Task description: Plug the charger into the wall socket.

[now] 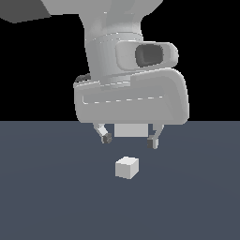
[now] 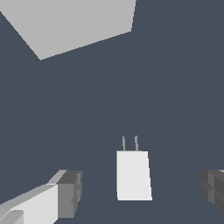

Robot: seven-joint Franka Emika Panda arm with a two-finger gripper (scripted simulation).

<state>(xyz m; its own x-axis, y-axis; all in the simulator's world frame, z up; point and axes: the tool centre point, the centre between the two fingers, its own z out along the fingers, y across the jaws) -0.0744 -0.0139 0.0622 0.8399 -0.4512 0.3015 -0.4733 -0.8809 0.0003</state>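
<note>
The charger (image 1: 126, 168) lies on the dark floor (image 1: 47, 201), a small white block, and in the wrist view I see its two thin prongs (image 2: 130, 143) sticking out of one end, pointing toward the pale slab at the far edge of that picture. That slab is probably the wall socket (image 2: 74, 24), though I see no holes in it from here, and it stands well apart from the charger. My gripper (image 1: 130, 139) hangs above the charger with its fingers spread wide, one to each side, grasping nothing and touching nothing. So nothing of the task is done yet: I judge I still have to descend, close on the block, carry it over and push the prongs in.
</note>
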